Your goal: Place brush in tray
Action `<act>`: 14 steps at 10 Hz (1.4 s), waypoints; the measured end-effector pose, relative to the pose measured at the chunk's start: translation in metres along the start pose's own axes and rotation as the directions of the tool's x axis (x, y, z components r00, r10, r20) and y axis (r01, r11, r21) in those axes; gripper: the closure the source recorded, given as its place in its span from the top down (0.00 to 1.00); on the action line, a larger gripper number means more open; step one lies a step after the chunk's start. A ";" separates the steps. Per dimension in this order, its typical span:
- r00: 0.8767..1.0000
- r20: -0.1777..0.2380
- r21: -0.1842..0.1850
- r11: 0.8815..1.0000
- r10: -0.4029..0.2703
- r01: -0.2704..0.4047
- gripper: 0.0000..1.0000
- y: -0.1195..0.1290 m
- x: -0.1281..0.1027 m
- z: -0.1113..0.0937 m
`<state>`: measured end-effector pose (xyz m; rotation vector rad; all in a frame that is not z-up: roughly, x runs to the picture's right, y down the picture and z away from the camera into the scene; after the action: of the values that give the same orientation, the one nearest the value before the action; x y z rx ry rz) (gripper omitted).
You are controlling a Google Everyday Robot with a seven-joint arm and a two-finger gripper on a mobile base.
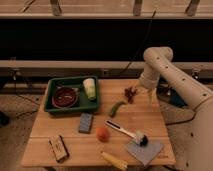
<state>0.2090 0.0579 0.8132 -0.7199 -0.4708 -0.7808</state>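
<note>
Brush [124, 130]: slim white handle lying diagonal on bench [60, 131], black round head on grey cloth [149, 151]. Gripper [151, 95] spread, empty, above bench's back-right.

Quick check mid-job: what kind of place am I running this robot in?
Probably a robot test lab, not a kitchen: a lone wooden table with props like the brush and tray, a bare rail behind. The gripper hangs over the table's far right edge.
</note>
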 end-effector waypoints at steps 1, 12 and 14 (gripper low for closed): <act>0.999 0.020 -0.005 0.999 -0.045 0.045 0.72 -0.001 -0.012 0.008; 0.829 0.049 -0.047 0.828 -0.556 0.558 0.72 0.052 -0.167 0.098; 0.772 0.037 -0.067 0.769 -0.635 0.636 0.72 0.059 -0.186 0.126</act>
<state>0.1218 0.2657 0.7579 -0.6332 -0.7170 -1.4451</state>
